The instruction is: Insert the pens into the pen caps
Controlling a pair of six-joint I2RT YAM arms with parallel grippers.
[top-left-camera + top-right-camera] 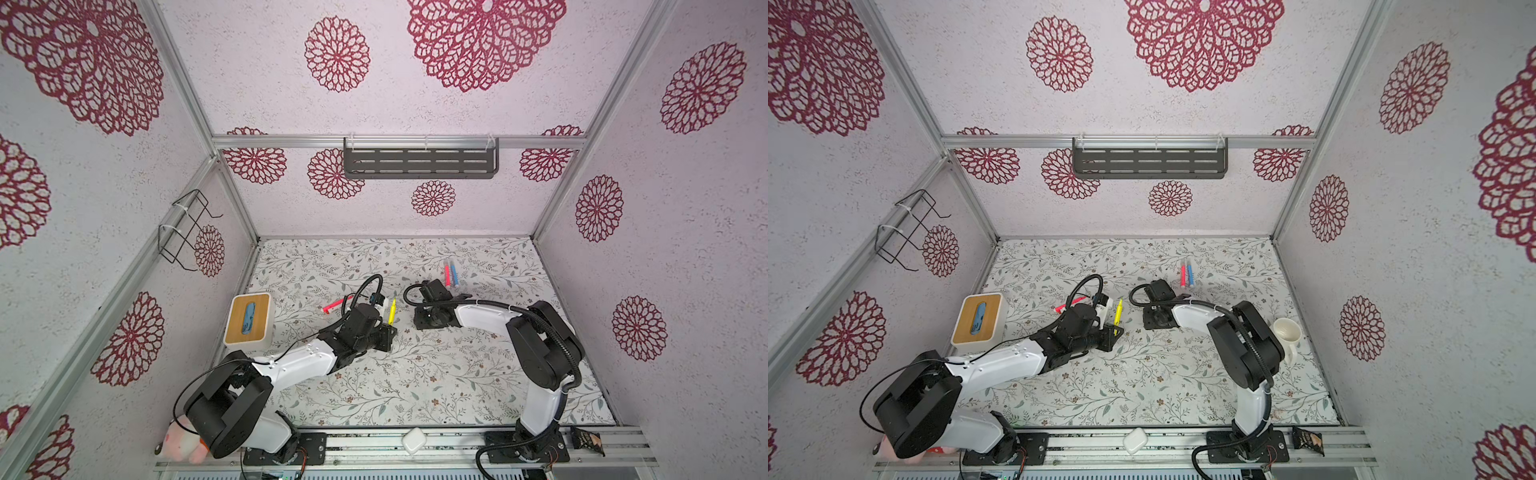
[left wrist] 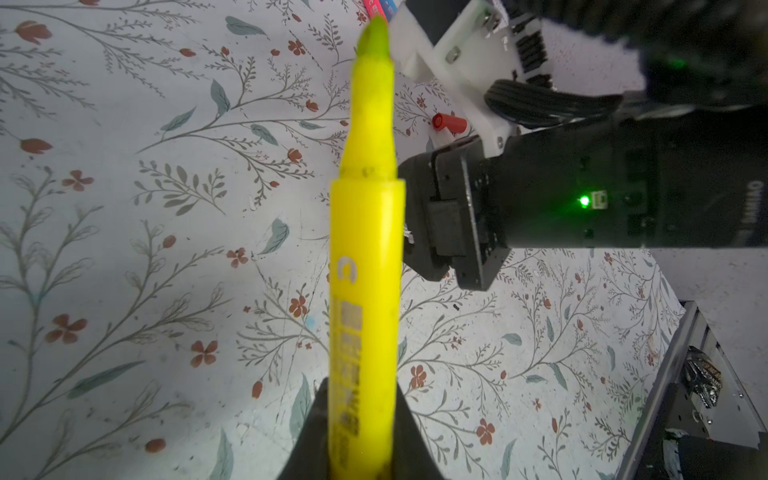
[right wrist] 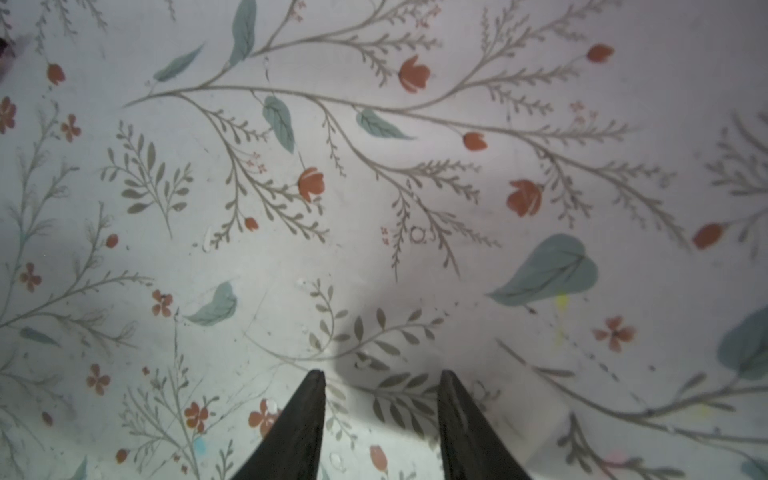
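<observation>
My left gripper (image 2: 360,415) is shut on the lower body of a yellow pen (image 2: 368,232), which is uncapped with its tip pointing away. In both top views the yellow pen (image 1: 391,312) (image 1: 1118,312) stands out of the left gripper (image 1: 390,329) near the table's middle. My right gripper (image 3: 382,376) is open, the floral mat showing between its fingers; it hovers just right of the pen (image 1: 417,322). A pale see-through shape lies beside one finger; I cannot tell what it is. A red pen cap (image 2: 449,123) lies behind it. A pink pen (image 1: 337,304) lies left, red (image 1: 447,275) and blue (image 1: 454,274) pens farther back.
A wood-topped tissue box (image 1: 248,319) stands at the left edge of the mat. A cream mug (image 1: 1287,332) stands to the right of the right arm. A white case (image 1: 413,440) and a dark packet (image 1: 587,441) rest on the front rail.
</observation>
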